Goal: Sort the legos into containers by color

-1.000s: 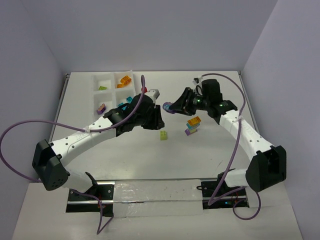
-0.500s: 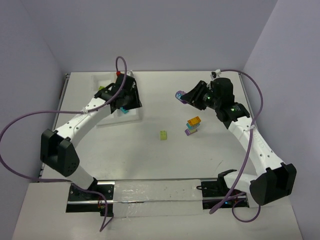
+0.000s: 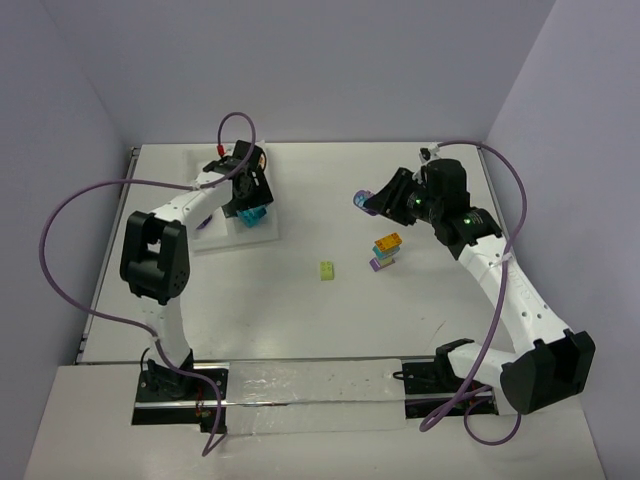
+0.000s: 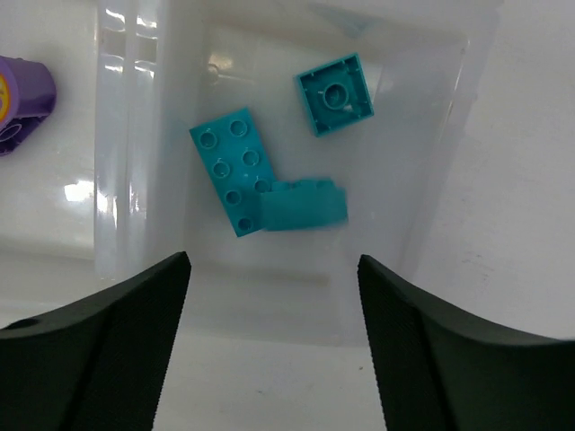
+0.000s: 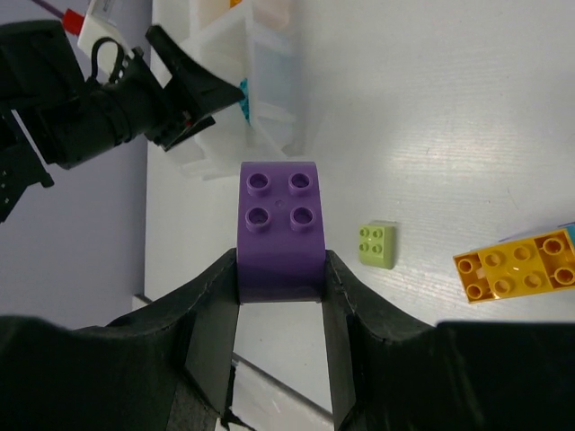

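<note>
**Risks: purple brick held aloft, tray approach occupied**

Near side: a lime brick (image 3: 327, 269) and a clump (image 3: 385, 250) of orange, teal and purple are noted loose on the table (image 3: 300, 330). The clump cannot be sorted whole. If it is lifted by one piece, the rest may be dragged or dropped.

Middle: a purple brick (image 5: 278, 220) is pinched in the right gripper (image 5: 280, 262), jaws narrow on its smooth lower sides. It is held in the air, well apart from the tray (image 4: 126, 180). Only that end is clamped, so a slip or tilt in transfer is judged possible.

Far side: the left gripper (image 4: 271, 269) is spread wide and empty above the compartment where three teal bricks (image 4: 232, 175) lie. One is blurred, so rest cannot be confirmed. A purple piece (image 4: 20, 103) is seen in the compartment beside it, which is judged the target. The left arm (image 3: 190, 205) is laid across that approach. A collision is risked unless it is cleared first, and a short release would put purple among teal.
</note>
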### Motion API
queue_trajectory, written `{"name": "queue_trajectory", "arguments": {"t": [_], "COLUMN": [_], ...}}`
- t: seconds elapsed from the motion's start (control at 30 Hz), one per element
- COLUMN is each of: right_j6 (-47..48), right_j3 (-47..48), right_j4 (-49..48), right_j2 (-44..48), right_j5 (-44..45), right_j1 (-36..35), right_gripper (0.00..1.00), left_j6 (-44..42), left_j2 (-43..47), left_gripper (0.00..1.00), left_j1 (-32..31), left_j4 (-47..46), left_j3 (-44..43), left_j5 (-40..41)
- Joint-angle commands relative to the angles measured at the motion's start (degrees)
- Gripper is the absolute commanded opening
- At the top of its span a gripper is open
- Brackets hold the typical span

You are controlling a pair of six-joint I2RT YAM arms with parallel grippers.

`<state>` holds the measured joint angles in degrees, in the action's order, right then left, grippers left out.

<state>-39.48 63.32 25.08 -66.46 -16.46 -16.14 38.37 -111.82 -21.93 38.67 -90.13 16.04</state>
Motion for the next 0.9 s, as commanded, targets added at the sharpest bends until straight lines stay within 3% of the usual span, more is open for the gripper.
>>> {"name": "queue_trajectory", "arguments": {"t": [0.0, 0.1, 0.17, 0.27, 0.33, 0.4, 0.57, 0.6, 0.87], "right_j6": [2.65, 4.11, 6.02, 7.77, 7.24, 6.5, 5.73, 5.81, 7.96], "right_j3": [2.89, 3.93, 3.92, 4.38, 4.15, 3.0, 2.87, 2.87, 6.86], "right_j4": [1.11, 1.29, 1.04, -0.1, -1.71, -5.36, -9.22, -9.76, -8.86], "right_j2": [-0.5, -0.85, -0.94, -2.37, -2.74, -2.23, -2.53, -2.45, -5.16], "right_j5": [-3.48, -6.77, -9.29, -16.97, -22.43, -25.15, -30.16, -30.54, -32.41], "right_j1": [-0.03, -0.03, -0.03, -0.12, -0.13, -0.21, -0.29, -0.38, -1.52], "right_gripper": [0.0, 0.0, 0.0, 0.0, 0.0, 0.0, 0.0, 0.0, 0.0], "left_j6": [-1.13, -2.0, -3.42, -6.79, -9.36, -9.35, -3.51, -1.79, 3.19], "left_j2": [1.19, 3.76, 8.22, 16.7, 19.9, 23.5, 23.33, 23.23, 18.83], "left_gripper": [0.94, 0.95, 0.91, 0.84, 0.83, 0.86, 0.95, 0.96, 0.96], "left_j1": [-0.22, -0.22, -0.22, 0.33, 1.15, 1.64, 1.55, 1.29, -1.39], "left_j4": [-0.38, 0.58, -1.09, -10.62, -16.05, -24.27, -32.27, -36.88, -38.13], "left_j3": [-4.76, -6.0, -4.33, 0.42, 5.28, 10.22, 12.75, 13.46, 12.65], "left_j5": [1.74, 2.11, -2.08, -16.62, -34.62, -46.88, -72.94, -76.02, -82.69]}}
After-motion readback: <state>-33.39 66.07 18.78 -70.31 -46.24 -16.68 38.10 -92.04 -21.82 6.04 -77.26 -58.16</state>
